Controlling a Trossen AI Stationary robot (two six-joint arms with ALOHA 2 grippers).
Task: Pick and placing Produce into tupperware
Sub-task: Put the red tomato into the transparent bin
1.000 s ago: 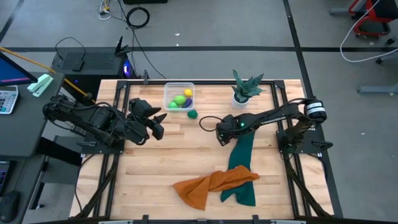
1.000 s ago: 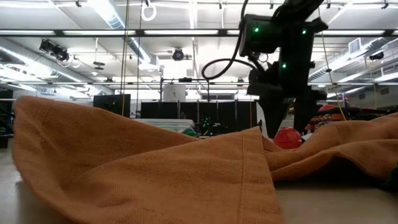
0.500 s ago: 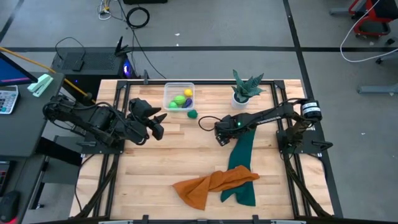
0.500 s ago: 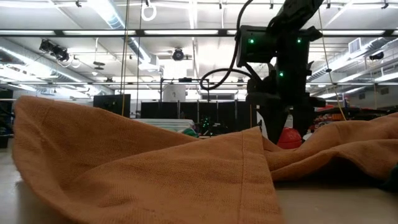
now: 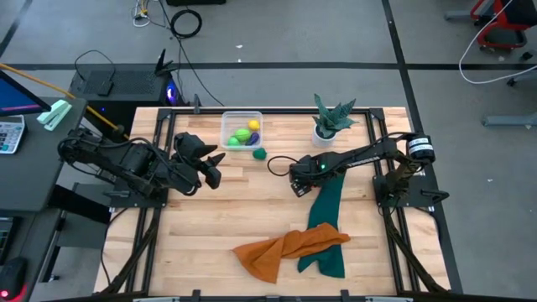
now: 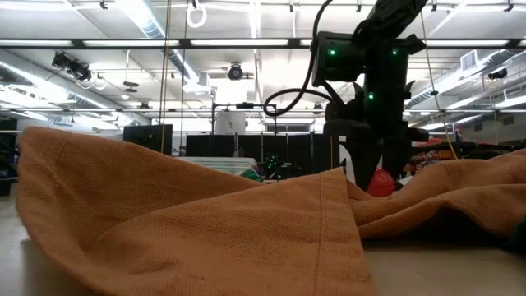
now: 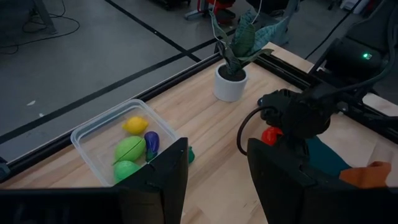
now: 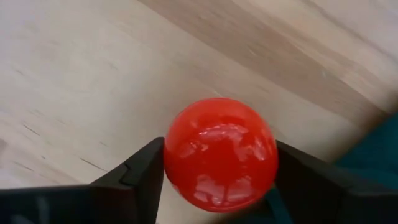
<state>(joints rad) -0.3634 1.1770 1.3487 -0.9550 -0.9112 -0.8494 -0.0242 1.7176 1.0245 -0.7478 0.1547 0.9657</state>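
Note:
The clear square tupperware (image 5: pixel 242 130) stands at the table's far edge. It holds a yellow piece (image 5: pixel 253 125), a purple piece (image 5: pixel 252 139) and two light green pieces (image 7: pixel 129 148). A dark green piece (image 5: pixel 259 153) lies on the wood just beside it. The red piece (image 8: pixel 221 152) is near the table's middle, by the teal cloth's far end, and my right gripper (image 5: pixel 299 186) stands over it, shut on it. My left gripper (image 5: pixel 214 168) hovers open and empty left of the tupperware, raised above the table. My right gripper pinches the round red piece by its two opposite sides (image 8: pixel 169 155) between its two fingers (image 8: pixel 140 177). The fingers come from above and point almost straight down. The piece is down at the tabletop, next to the teal cloth's edge.
A spiky plant in a white pot (image 5: pixel 330 120) stands at the far right. A teal cloth (image 5: pixel 325 222) runs from the right gripper toward the near edge. A crumpled orange cloth (image 5: pixel 285 247) lies across its near end and fills the front of the low view.
My right gripper's fingers have closed in from wide open onto the red piece, which has stayed where it was.

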